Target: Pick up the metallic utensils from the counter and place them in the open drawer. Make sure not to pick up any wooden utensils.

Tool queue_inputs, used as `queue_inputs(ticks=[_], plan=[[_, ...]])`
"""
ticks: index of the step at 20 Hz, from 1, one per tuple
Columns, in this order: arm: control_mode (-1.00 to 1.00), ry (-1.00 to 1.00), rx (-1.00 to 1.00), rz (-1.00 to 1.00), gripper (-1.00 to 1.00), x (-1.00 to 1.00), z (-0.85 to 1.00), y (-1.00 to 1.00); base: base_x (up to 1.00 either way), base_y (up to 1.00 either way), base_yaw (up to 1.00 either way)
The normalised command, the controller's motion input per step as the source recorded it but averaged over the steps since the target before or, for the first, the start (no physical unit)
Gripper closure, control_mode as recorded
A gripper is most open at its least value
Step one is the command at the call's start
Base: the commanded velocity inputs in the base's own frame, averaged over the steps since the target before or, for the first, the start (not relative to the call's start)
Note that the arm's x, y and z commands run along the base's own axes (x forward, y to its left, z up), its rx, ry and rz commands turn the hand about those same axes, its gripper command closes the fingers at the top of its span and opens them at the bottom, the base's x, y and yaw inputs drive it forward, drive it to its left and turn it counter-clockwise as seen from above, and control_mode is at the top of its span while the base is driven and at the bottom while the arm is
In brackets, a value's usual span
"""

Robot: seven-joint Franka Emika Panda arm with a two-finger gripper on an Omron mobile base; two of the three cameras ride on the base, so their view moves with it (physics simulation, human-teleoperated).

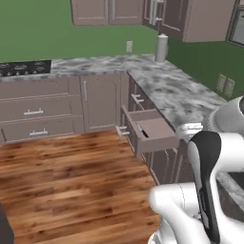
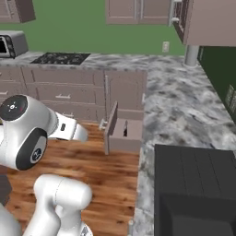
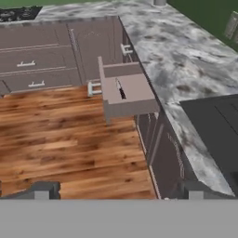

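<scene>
The drawer (image 1: 157,127) (image 2: 126,140) (image 3: 135,88) stands pulled out from the brown cabinets under the marbled worktop, its bar handle facing the wooden floor. A slim dark utensil (image 3: 121,91) (image 1: 142,129) (image 2: 125,132) lies inside near the drawer's front; it looks like the black-handled knife, but it is too small to be sure. My gripper (image 3: 118,193) hovers high above the floor, back from the drawer, its fingertips (image 3: 42,191) far apart with nothing between them. The island counter, the other metallic utensils and the wooden utensils are out of view.
A marbled worktop (image 1: 176,90) runs along the corner cabinets, with a steel canister (image 1: 162,47) at the back. A black stovetop (image 1: 26,67) sits at the far left. A large dark sink is set into the near worktop. Wooden floor (image 1: 71,181) lies before the cabinets.
</scene>
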Motion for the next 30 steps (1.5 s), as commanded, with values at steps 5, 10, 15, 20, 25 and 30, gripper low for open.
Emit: queue_inputs(ticks=[5,10,15,20,25,30], plan=[[1.0,0.0,0.0,0.0,-1.0,0.0,0.0,0.0,-1.0,0.43,0.0],[1.0,0.0,0.0,0.0,-1.0,0.0,0.0,0.0,-1.0,0.39,0.0],[1.0,0.0,0.0,0.0,-1.0,0.0,0.0,0.0,-1.0,0.43,0.0],[1.0,0.0,0.0,0.0,-1.0,0.0,0.0,0.0,-1.0,0.54,0.0],[1.0,0.0,0.0,0.0,-1.0,0.0,0.0,0.0,-1.0,0.8,0.0],[1.0,0.0,0.0,0.0,-1.0,0.0,0.0,0.0,-1.0,0.51,-0.01]])
